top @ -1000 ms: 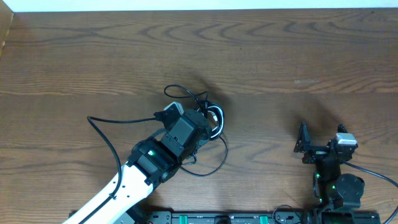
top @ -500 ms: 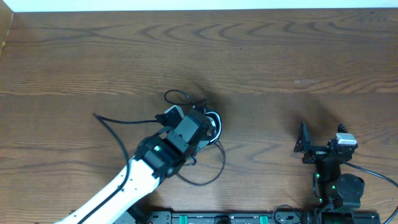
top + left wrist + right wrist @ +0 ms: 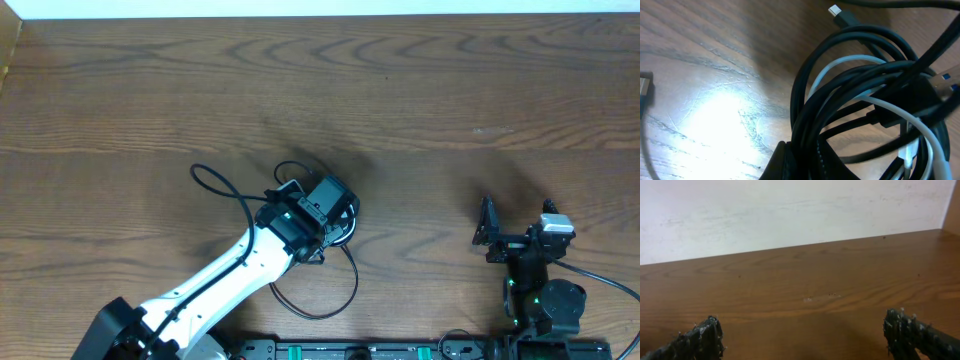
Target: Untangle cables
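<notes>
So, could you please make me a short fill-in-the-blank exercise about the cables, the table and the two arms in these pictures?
The cables are of two colours, black and ____.
The right fingers stand ____, with nothing between them.
The cables are held above a ____ table.
The ____ arm reaches over the cables.
Missing words: white; open; wooden; left.
</notes>
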